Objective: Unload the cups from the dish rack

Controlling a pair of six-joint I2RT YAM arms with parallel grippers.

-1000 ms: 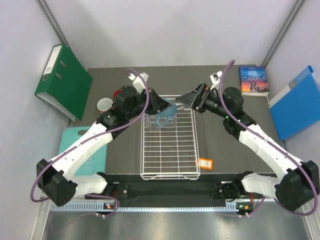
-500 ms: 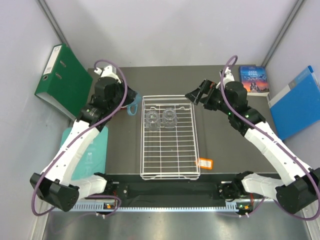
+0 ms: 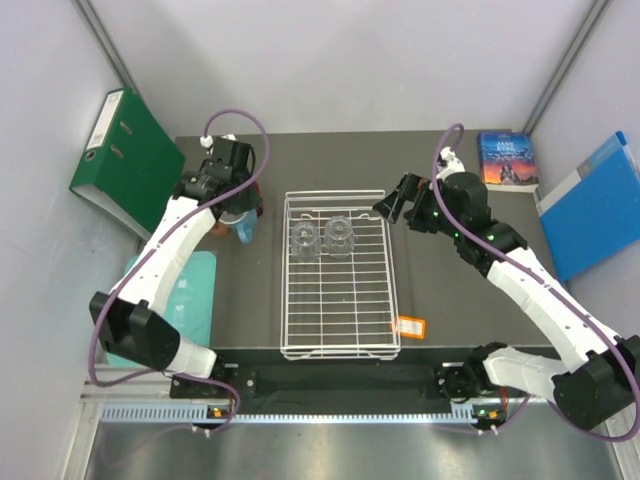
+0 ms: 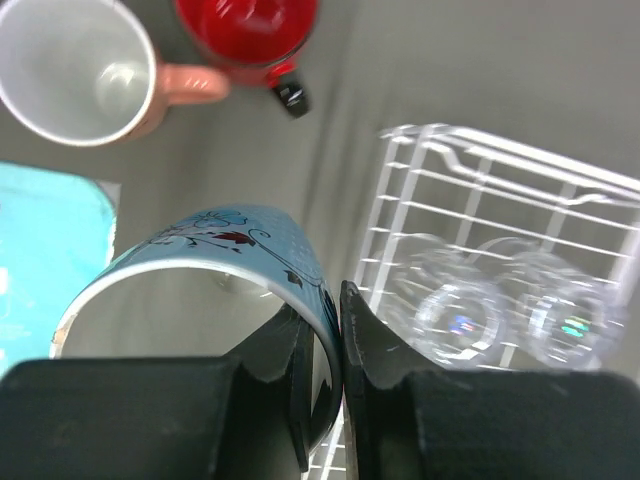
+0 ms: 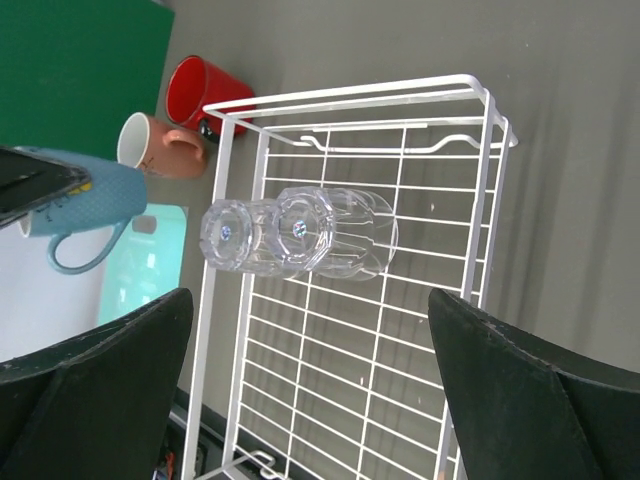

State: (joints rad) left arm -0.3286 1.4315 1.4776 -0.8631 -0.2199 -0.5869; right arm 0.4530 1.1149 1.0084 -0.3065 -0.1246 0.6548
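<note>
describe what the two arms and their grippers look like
The left arm and right arm have white link shells, black joints and a purple cable looped along each. The left gripper and right gripper have black, wedge-shaped fingers.

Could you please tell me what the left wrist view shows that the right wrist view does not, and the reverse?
Only the left wrist view: a close look at how the left gripper pinches the rim wall of the light-blue mug, one finger inside and one outside. Only the right wrist view: the green binder and the right gripper, its jaws wide open and empty. Both: the light-blue mug, the red mug, the salmon-pink mug, and two glass tumblers in the dish rack.
</note>
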